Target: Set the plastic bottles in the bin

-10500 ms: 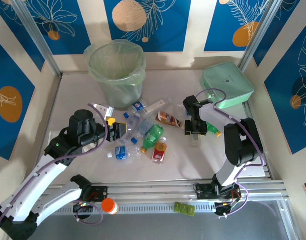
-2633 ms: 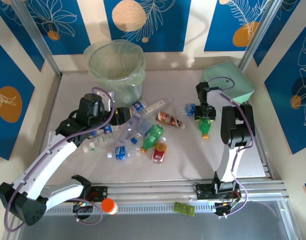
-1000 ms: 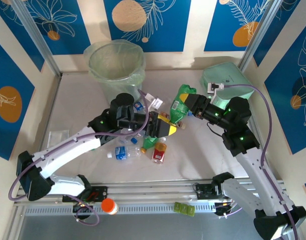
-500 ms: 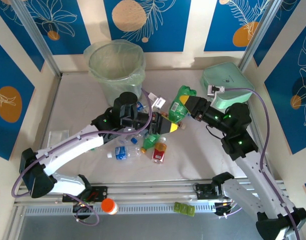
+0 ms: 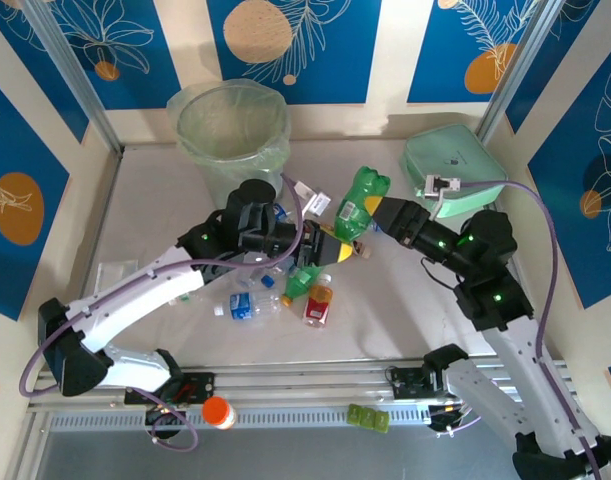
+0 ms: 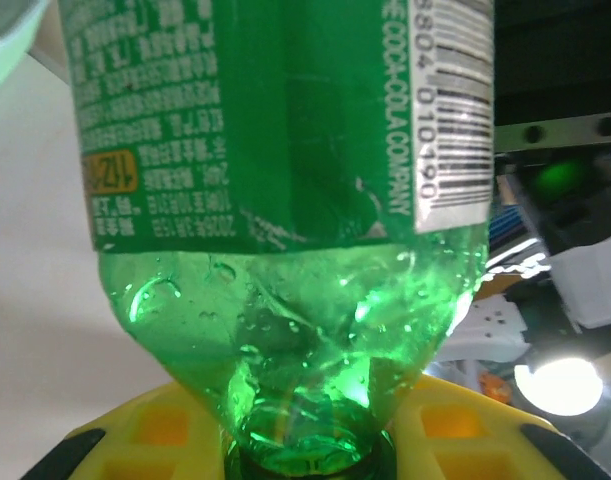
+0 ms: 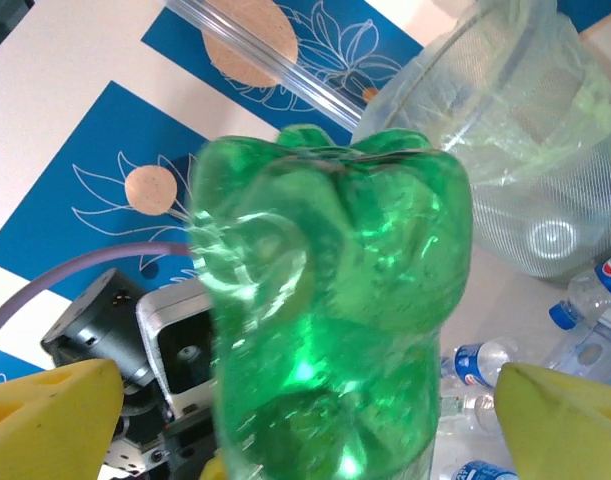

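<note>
Since half a second ago the right hand (image 5: 371, 208) has let go: its yellow fingers (image 7: 47, 425) now stand wide apart, one on each side of the green bottle (image 5: 357, 195), clear of its base. The left hand (image 5: 330, 245) is clamped on the bottle's neck, holding it tilted above the counter (image 5: 405, 300). Beyond and left of that hand stands the bin (image 5: 220, 165), its rim open. Loose bottles (image 5: 250, 300) lie just below the hand.
</note>
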Available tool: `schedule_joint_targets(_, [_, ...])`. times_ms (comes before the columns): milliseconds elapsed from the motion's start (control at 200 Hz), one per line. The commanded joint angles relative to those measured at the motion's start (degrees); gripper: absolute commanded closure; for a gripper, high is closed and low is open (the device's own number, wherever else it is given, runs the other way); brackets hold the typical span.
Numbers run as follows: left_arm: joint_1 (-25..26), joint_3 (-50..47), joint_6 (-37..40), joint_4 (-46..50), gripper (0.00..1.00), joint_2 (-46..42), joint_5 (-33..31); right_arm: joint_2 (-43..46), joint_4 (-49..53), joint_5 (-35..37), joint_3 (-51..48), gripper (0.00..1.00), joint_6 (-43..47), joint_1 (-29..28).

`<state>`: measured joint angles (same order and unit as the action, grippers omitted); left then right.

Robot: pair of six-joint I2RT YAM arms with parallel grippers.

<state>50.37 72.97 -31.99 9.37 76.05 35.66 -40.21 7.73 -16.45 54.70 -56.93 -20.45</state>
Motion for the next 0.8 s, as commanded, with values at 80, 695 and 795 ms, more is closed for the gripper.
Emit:
schedule_joint_targets(80, [-6.0,7.06,6.41,10.44,1.0,-2.84,-6.94,3.17,10.92,4.6,7.44,0.05,9.68,0.31])
schedule_joint_targets(695, [-25.37,60.79,-12.55,50.47,1.0,29.65,-39.94,2.68,19.35,6.95,10.35,0.05,13.16,1.55])
schedule_joint_targets(795, [-26.81,67.02,-19.4,53.85,1.0,34.68,-40.57,2.26,19.85,7.46,10.33,0.05,13.07,1.72])
